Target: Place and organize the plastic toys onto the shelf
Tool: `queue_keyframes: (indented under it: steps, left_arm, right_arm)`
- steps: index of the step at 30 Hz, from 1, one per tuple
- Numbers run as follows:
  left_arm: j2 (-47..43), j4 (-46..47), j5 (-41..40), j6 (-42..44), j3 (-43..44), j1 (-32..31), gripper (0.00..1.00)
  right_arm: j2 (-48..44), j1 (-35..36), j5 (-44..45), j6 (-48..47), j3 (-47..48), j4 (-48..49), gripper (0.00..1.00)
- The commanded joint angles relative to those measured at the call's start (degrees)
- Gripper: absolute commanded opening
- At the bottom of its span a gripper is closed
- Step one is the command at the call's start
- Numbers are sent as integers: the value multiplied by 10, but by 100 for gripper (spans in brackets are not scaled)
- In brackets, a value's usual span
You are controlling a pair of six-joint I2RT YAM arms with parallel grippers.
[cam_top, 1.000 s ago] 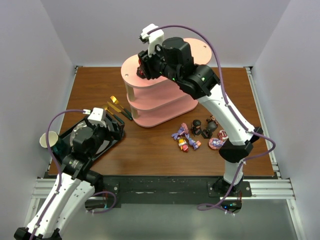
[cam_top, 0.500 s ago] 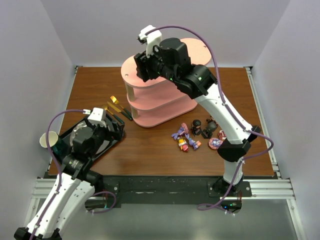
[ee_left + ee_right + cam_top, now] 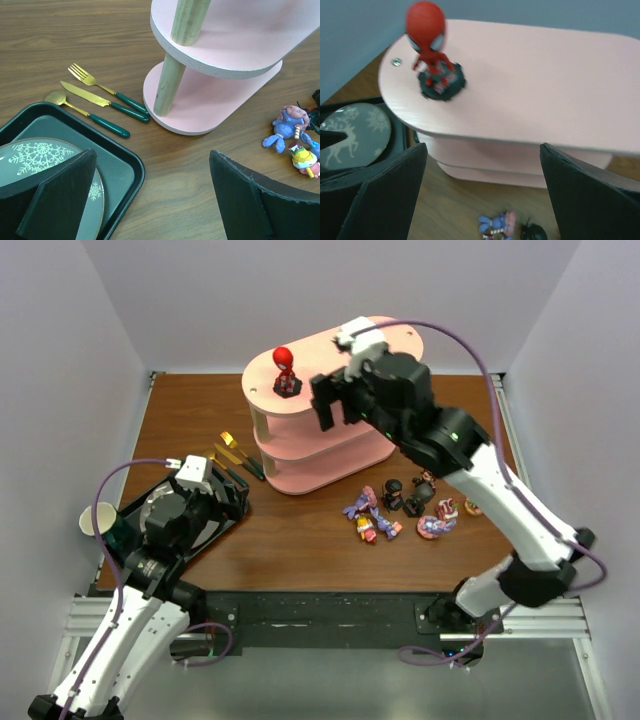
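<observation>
Red figure (image 3: 285,371) upright on shelf (image 3: 320,465) top, shelf partly hidden behind right arm (image 3: 470,455), left claw (image 3: 152,165) and right claw (image 3: 482,150) apart

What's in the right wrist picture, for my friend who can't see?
A red big-headed plastic figure on a black base stands upright near the left end of the pale pink oval shelf's top. The open right claw holds nothing.

Brown wooden table (image 3: 300,540) carrying a pink shelf (image 3: 320,465) at the back centre, gold-and-green cutlery (image 3: 238,458) just left of it, a black tray (image 3: 120,172) at the near left, and toys (image 3: 375,520) scattered at the near right.
</observation>
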Motion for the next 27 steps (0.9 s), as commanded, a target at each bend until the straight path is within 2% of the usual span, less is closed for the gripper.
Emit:
queue_keyframes:
  steps: [1,2,4,9,11,13,17,21,27]
  left_arm:
    - [-3,21,1,6,13,-3,100]
    - [-3,21,1,5,12,-3,100]
    - [-2,21,1,6,12,-3,100]
    - [-1,21,1,6,12,-3,100]
    - [-2,21,1,6,13,-3,100]
    - [-2,21,2,6,13,-3,100]
    - [-2,21,2,6,12,-3,100]
    - [-1,21,5,7,12,-3,100]
    - [-1,20,5,6,12,-3,100]
  right_arm:
    - [-114,-1,150,52,-153,78,99]
    - [-129,-1,178,63,-211,81,99]
    - [-169,-1,225,88,-266,90,99]
    - [-241,-3,237,109,-451,140,99]
    - [-281,-19,193,122,-532,167,97]
    - [-309,-65,151,138,-588,221,97]
    - [-378,-121,62,119,-732,328,96]
    - [-381,-203,-90,123,-818,448,98]
    - [-347,-276,-201,120,-890,547,95]
